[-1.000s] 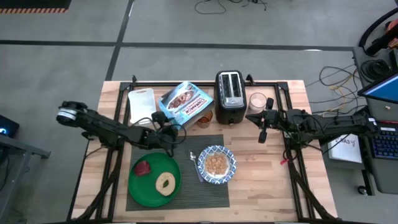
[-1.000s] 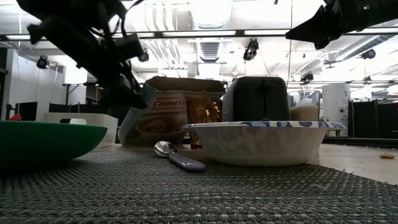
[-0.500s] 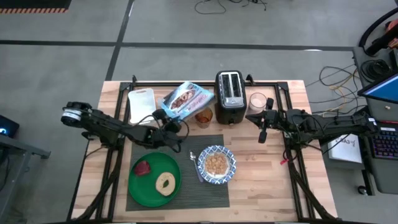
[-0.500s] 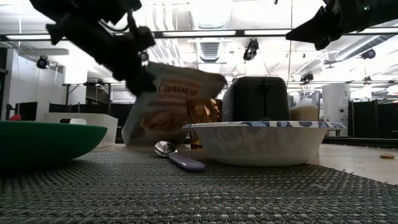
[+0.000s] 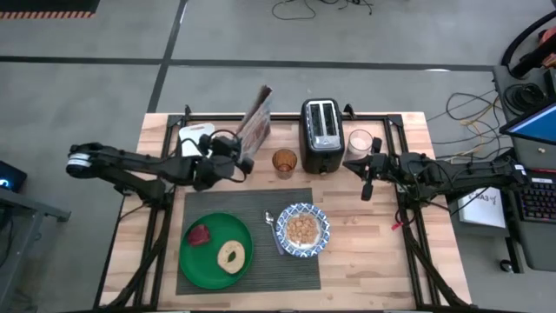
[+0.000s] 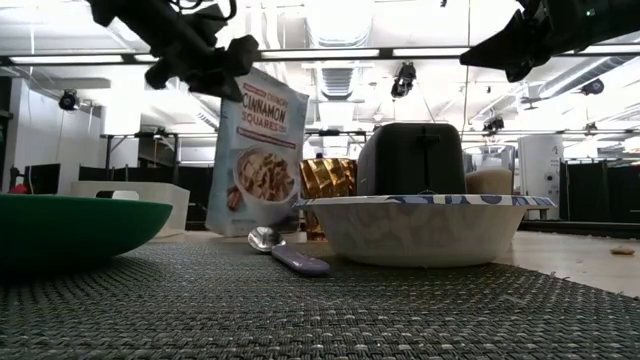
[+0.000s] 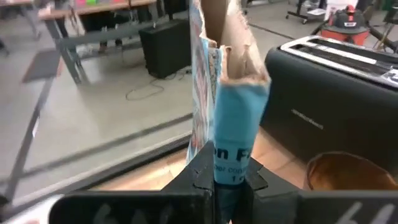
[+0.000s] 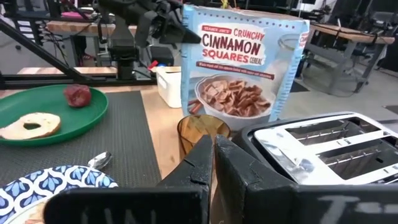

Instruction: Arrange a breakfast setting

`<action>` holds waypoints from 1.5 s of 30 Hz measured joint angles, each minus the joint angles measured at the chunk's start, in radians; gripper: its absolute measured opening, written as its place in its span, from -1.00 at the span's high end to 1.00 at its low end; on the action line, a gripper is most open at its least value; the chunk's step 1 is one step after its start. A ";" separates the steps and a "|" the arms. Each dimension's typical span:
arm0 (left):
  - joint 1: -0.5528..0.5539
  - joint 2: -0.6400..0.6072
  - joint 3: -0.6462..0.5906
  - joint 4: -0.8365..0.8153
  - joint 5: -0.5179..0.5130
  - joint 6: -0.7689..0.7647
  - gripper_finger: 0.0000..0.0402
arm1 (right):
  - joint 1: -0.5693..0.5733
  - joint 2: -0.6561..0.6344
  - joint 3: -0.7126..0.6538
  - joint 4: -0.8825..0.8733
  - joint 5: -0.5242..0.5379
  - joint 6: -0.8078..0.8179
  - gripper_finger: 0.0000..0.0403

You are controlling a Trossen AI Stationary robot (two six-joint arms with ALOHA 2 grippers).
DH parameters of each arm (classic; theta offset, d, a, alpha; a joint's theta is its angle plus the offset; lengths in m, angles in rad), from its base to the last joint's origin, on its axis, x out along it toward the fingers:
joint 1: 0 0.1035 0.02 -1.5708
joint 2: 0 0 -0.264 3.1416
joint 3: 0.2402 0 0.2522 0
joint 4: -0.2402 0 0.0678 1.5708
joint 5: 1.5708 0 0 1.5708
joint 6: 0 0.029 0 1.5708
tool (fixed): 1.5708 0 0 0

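My left gripper [image 5: 241, 162] is shut on the cereal box [image 6: 258, 150], which stands upright at the table's far side, left of the black toaster [image 5: 321, 135]. On the dark ribbed placemat [image 5: 261, 265] sit the green plate [image 5: 204, 261] with the bagel [image 5: 231, 256] and the red fruit [image 5: 201, 235], and the blue-and-white bowl [image 5: 302, 229] holding cereal. The spoon [image 5: 273, 228] lies between plate and bowl. My right gripper [image 5: 366, 186] hangs shut in the air, right of the toaster, holding nothing. My left gripper pinches the cereal box between its two fingers, one on each broad face, at the narrow blue side panel [image 7: 231, 163] near the box's upper corner [image 6: 232, 88]. The fingers come about level from the table's left. The box stands upright; whether its bottom touches the table I cannot tell.
An amber glass [image 5: 284, 163] stands just left of the toaster, close to the box. A white tray [image 5: 193, 143] sits at the far left under my left arm. A glass of milk [image 5: 359, 143] stands right of the toaster. Bare wood lies right of the placemat.
My left gripper has shut on the cereal box, which lay face up, then risen and rolled while moving toward the table's far edge. The box has swung from lying tilted to standing upright, now edge-on from above.
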State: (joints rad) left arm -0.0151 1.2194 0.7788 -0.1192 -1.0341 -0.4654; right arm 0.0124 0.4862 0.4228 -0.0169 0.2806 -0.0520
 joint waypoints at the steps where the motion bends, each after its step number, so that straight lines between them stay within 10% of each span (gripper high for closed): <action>1: 0.000 -0.002 -0.002 -0.024 0.001 -0.042 1.00 | 0.000 0.000 0.000 -0.001 0.000 0.000 0.96; 12: -0.002 -0.006 -0.005 -0.354 0.031 -0.460 0.86 | 0.000 0.000 0.000 -0.002 0.000 0.000 0.96; 45: -0.004 -0.104 0.109 -0.811 0.301 -0.460 -0.29 | 0.000 0.000 -0.001 -0.014 0.000 0.013 0.96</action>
State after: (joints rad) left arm -0.0189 1.1150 0.8879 -0.9303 -0.7336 -0.9258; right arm 0.0124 0.4859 0.4217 -0.0308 0.2810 -0.0392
